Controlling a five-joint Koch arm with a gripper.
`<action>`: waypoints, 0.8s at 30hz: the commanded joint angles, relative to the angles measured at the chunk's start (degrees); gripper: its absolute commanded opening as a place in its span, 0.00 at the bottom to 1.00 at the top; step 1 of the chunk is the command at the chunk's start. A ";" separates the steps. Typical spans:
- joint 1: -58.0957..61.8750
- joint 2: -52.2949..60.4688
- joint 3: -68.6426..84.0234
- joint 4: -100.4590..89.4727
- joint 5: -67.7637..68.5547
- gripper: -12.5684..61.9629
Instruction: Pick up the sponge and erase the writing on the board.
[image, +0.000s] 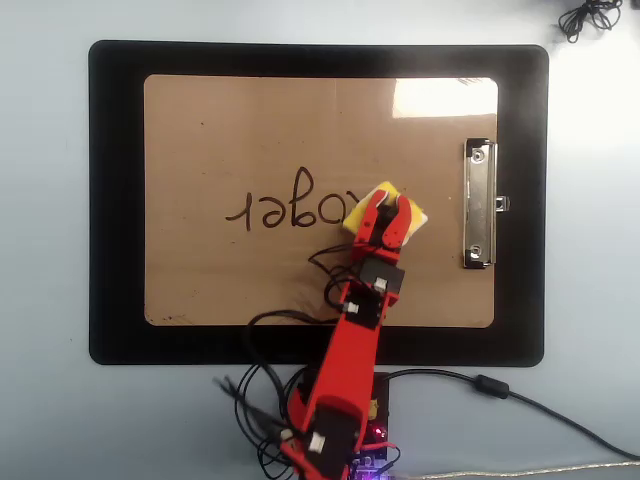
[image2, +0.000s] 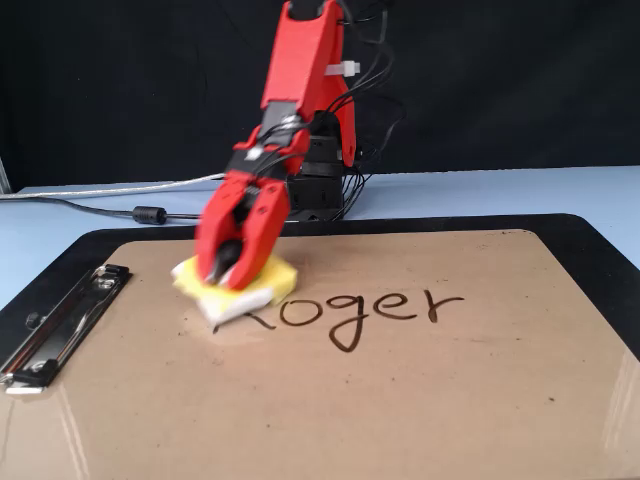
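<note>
Where the board (image: 250, 130) lies, a black mat (image: 115, 200) frames it.

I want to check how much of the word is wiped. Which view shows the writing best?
The overhead view: the dark marker writing lies flat and sharp, upside down, its first letter under the small yellow sponge. The fixed view shows the writing upright but slanted, with the red claw blurred over its start.
</note>
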 joint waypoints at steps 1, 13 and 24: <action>2.29 -6.94 -4.66 -8.00 -3.25 0.06; 8.26 20.30 26.19 -13.97 -3.25 0.06; 7.91 -9.23 -1.67 -16.96 -3.60 0.06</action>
